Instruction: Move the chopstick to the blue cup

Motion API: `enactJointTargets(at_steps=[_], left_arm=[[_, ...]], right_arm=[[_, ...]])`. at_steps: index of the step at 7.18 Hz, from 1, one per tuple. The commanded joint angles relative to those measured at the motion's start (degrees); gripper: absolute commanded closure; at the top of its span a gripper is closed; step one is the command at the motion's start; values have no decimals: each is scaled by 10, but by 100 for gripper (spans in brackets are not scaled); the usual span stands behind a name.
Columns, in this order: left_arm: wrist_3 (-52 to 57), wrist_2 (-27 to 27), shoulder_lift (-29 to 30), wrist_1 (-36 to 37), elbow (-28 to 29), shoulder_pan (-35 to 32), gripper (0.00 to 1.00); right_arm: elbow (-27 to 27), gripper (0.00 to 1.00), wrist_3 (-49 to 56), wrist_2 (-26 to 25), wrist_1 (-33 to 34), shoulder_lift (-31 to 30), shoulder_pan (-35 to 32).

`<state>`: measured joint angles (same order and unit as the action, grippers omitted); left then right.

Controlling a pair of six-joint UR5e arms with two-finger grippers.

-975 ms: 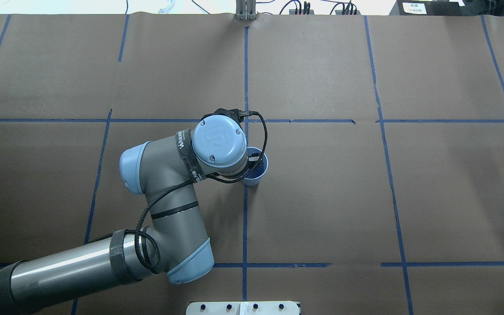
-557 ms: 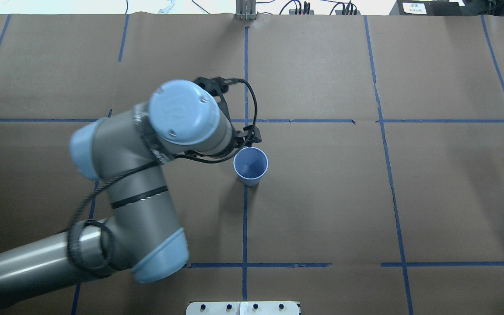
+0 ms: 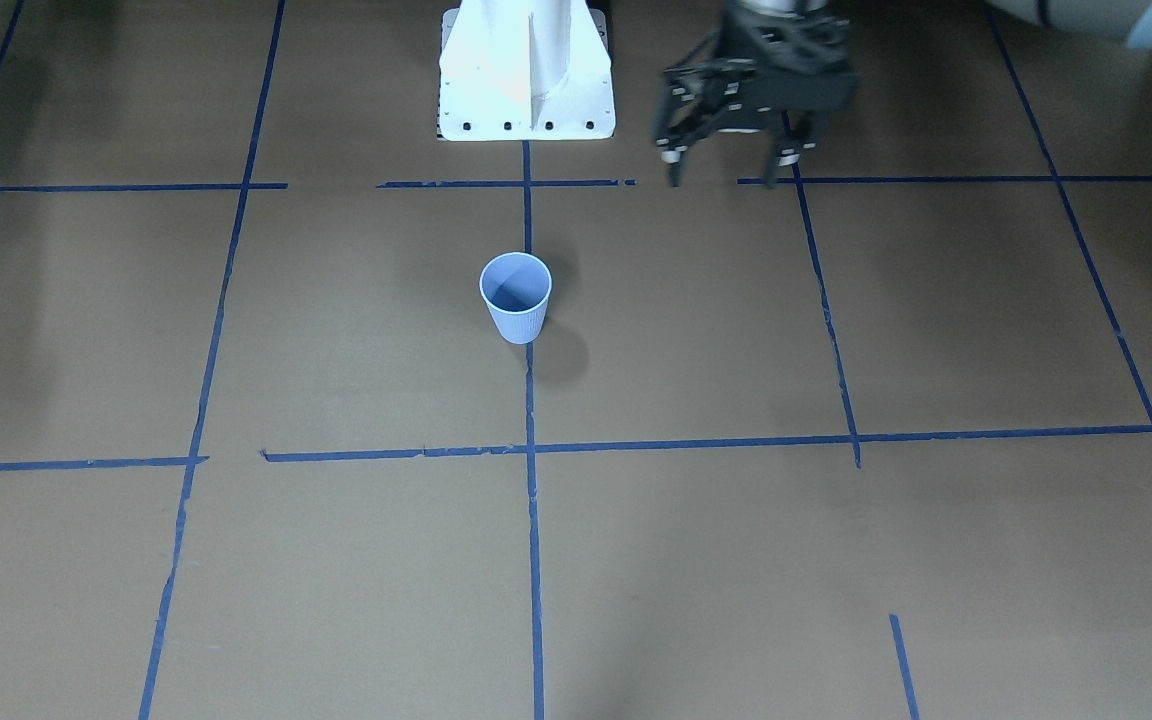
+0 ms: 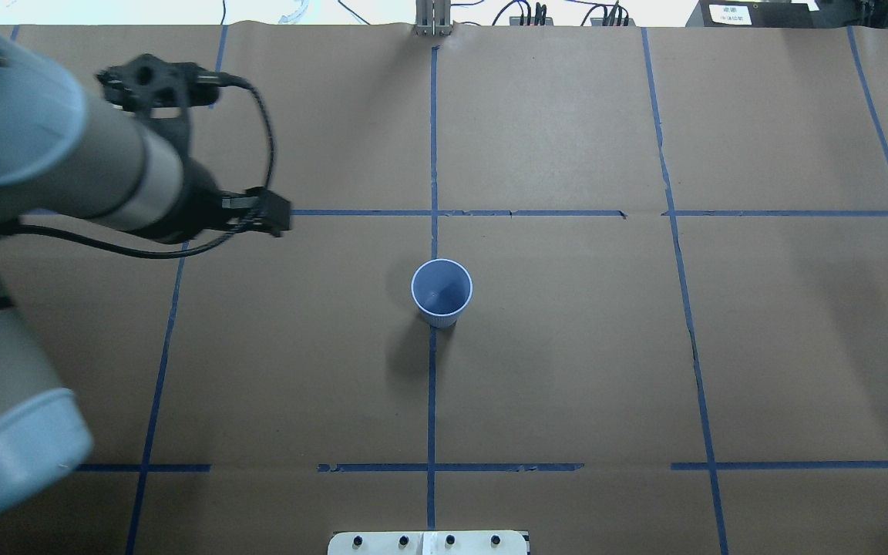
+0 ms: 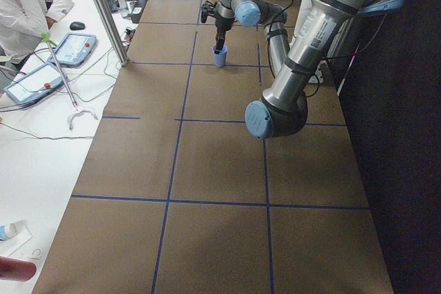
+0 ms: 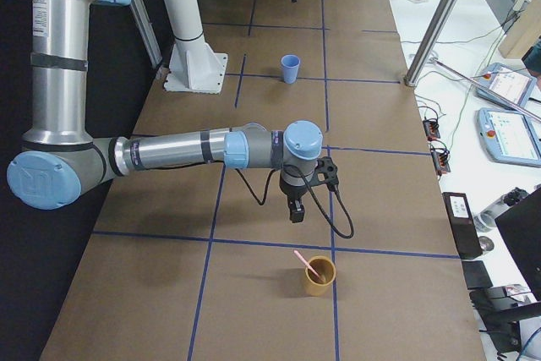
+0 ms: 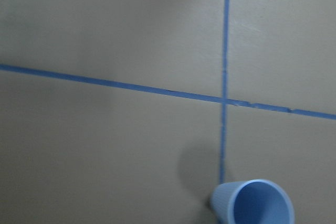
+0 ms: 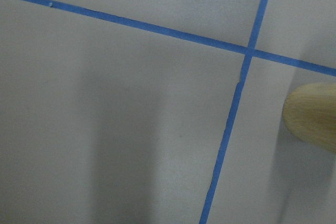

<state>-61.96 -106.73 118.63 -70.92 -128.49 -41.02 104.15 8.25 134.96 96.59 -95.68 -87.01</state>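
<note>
The blue cup stands upright near the middle of the brown table, also visible as the blue cup, with nothing showing inside it. My left gripper hangs open and empty, well off to the cup's side and about as far from the table's robot side as the cup. The left wrist view catches the blue cup at its bottom edge. The pink chopstick leans in a tan cup at the table's right end. My right gripper hovers just short of that tan cup; I cannot tell whether it is open or shut.
The white robot base sits at the table's robot side. Blue tape lines cross the brown surface. A metal post and a side table with tablets flank the far edge. The tan cup edges into the right wrist view.
My left arm has pulled away from over the blue cup, swinging left and up. The cup, partly covered before, now shows whole and has not moved.
</note>
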Motion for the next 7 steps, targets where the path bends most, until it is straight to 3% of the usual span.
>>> enactJointTargets(at_steps=[1, 2, 4, 7], left_arm=[[79, -37, -69, 5, -26, -45, 0], [79, -37, -70, 6, -26, -45, 0], [80, -37, -77, 5, -24, -47, 0], [79, -37, -78, 5, -26, -47, 0]], right_arm=[[-31, 0, 7, -26, 1, 26, -63], [-50, 1, 7, -50, 0, 30, -74], [-162, 3, -2, -50, 0, 97, -85], [-197, 3, -59, -29, 2, 103, -72]])
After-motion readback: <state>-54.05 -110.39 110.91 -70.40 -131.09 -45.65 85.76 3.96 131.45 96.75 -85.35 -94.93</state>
